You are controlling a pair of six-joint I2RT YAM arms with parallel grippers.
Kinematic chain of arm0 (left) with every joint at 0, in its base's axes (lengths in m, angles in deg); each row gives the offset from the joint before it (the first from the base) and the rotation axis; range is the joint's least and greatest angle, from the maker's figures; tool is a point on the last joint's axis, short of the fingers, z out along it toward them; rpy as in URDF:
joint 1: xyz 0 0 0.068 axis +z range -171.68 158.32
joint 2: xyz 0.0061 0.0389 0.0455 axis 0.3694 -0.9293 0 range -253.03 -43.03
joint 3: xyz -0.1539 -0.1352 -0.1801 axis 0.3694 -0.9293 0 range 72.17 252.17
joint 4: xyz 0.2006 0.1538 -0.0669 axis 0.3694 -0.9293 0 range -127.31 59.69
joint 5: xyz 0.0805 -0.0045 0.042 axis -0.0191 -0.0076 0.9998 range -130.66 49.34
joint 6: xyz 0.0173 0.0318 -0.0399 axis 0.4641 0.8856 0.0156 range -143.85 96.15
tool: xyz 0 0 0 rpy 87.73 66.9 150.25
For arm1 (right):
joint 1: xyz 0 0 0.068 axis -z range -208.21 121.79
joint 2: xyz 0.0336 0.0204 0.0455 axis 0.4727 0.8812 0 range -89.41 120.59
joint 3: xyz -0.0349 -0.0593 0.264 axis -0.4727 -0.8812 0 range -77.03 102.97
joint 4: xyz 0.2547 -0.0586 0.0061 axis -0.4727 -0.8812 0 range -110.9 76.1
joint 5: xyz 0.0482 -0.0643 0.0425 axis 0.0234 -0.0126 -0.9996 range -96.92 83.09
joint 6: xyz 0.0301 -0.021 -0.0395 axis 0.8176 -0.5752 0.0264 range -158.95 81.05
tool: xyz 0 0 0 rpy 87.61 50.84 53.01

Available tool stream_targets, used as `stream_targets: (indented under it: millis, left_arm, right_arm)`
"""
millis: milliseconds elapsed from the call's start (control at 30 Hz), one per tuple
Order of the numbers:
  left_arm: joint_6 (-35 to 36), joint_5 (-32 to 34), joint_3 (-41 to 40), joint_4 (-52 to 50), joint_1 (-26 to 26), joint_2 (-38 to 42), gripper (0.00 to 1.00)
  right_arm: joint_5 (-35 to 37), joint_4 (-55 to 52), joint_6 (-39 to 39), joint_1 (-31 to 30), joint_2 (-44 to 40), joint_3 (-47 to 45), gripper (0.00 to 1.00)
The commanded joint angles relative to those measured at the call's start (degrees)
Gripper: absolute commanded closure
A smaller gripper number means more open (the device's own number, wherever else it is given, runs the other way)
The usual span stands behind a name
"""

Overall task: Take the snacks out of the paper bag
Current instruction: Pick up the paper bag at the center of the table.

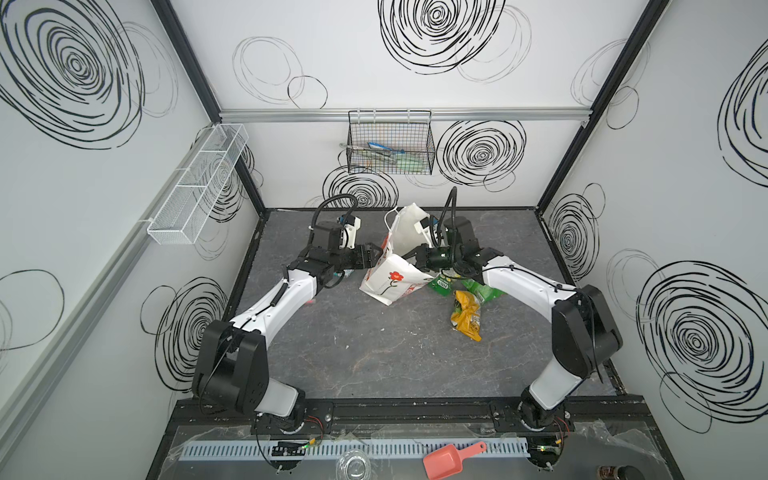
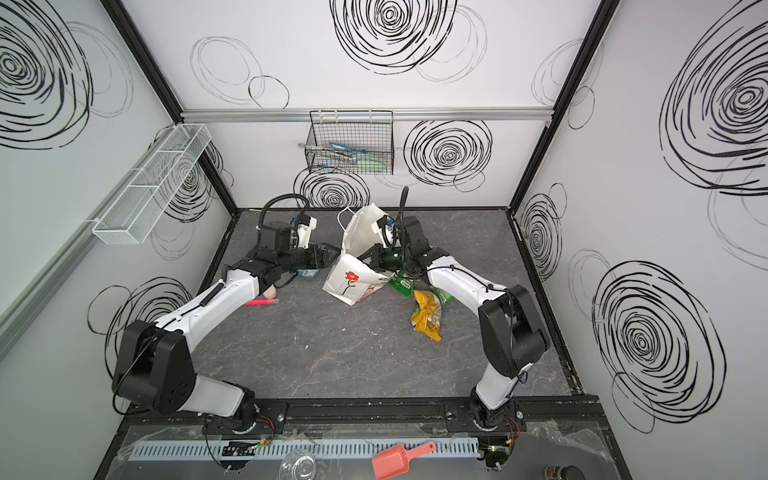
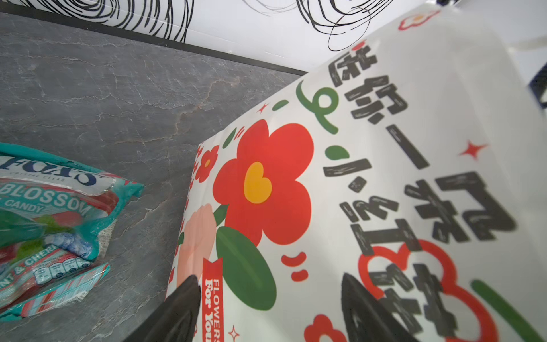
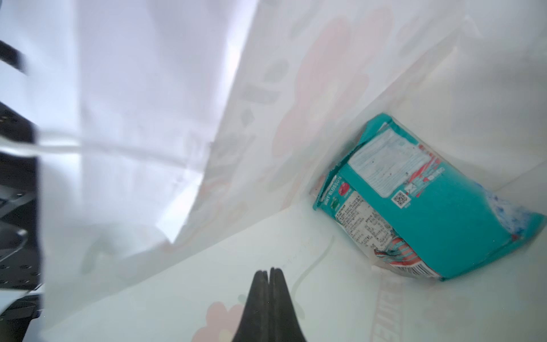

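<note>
The white paper bag (image 1: 390,280) with red flower prints lies tipped on the grey table, mouth toward the right arm. My left gripper (image 3: 268,284) is open, its two fingers spread against the bag's printed side. My right gripper (image 4: 269,271) is shut on nothing and reaches into the bag's mouth. One teal snack (image 4: 414,207) lies deep inside the bag. One teal-white snack lies on the table beside the left gripper. Two green snacks (image 1: 442,284) and a yellow one (image 1: 467,316) lie on the table under the right arm.
A black wire basket (image 1: 390,145) hangs on the back wall and a white mesh basket (image 1: 199,183) on the left wall. A pink scoop (image 1: 449,457) and a glass bowl (image 1: 353,465) sit on the front ledge. A pink stick (image 2: 262,301) shows under the left arm.
</note>
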Motion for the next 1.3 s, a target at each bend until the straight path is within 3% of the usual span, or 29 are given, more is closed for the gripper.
stream_targets:
  millis: [0,300,467,567,633,767,833,1000,1200,1267]
  left_arm:
    - [0.87,-0.08,-1.01,3.18,0.43,1.72,0.22]
    - [1.47,-1.66,-0.60,3.38,0.79,2.33,0.20]
    - [0.40,-3.99,4.28,1.87,0.58,3.49,0.19]
    - [0.84,0.45,11.21,-1.37,-1.54,4.28,0.16]
    - [2.74,7.72,17.36,-6.17,-4.75,3.43,0.15]
    - [7.98,27.41,29.32,-17.26,-13.25,-1.78,0.08]
    - [10.55,32.65,33.73,-20.16,-15.72,-5.26,0.00]
    - [12.61,36.88,45.08,-27.00,-15.85,-16.19,0.03]
    - [16.25,32.00,57.64,-34.74,-14.36,-28.25,0.00]
    - [16.81,29.19,60.86,-37.99,-14.18,-31.26,0.09]
  right_arm:
    - [1.82,-0.79,-1.14,0.87,-3.31,1.92,1.00]
    - [2.79,0.95,-1.38,2.53,-7.33,2.02,1.00]
    - [3.79,0.78,-2.53,2.13,-5.95,1.11,1.00]
    - [4.80,-0.86,-3.88,1.05,-4.34,0.91,1.00]
    - [5.72,-1.14,-4.61,0.10,-3.90,0.78,1.00]
    - [6.52,-0.50,-4.48,-1.34,-3.50,0.49,0.99]
    - [6.72,-0.85,-4.57,-1.90,-3.28,0.53,0.97]
    - [7.38,-0.86,-4.26,-2.83,-4.60,-0.95,0.93]
    - [8.44,-1.08,-4.22,-2.90,-7.51,-3.15,0.88]
    - [8.87,-1.36,-4.22,-2.82,-8.28,-3.53,0.85]
